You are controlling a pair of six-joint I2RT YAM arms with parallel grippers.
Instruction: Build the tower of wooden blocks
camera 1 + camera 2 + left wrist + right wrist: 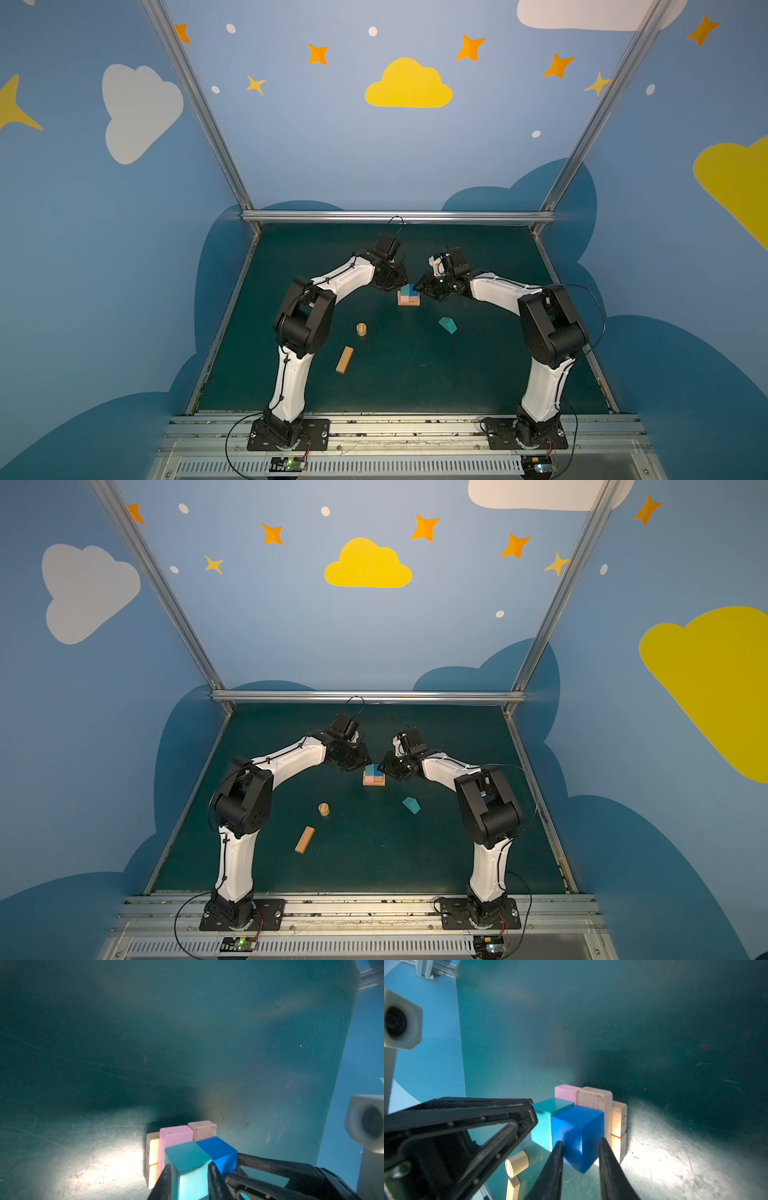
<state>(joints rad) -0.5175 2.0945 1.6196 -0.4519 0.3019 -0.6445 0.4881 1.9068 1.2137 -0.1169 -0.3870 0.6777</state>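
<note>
Left claw (pixel 188 1167) clenched on teal cube (pixel 187 1155), right claw (pixel 581 1142) on blue cube (pixel 577 1124), cubes touching, on tower (pixel 408 296), centre of surface (pixel 415 386). My worry: one claw tugging sideways shoves the neighbour cube off. Count: two claws, one tower, one loose tan bar (pixel 344 360) at its 7 o'clock, one house piece (pixel 447 325) at 4, two cubes, one cylinder (pixel 361 329) at 8.

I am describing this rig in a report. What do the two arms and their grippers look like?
The left arm and the right arm look alike: white link covers, black joint housings, black base plates. Thin black cables loop beside them. The left gripper and the right gripper are black, with open triangular frames and jaws tapering to narrow tips. A white camera housing sits by each.
</note>
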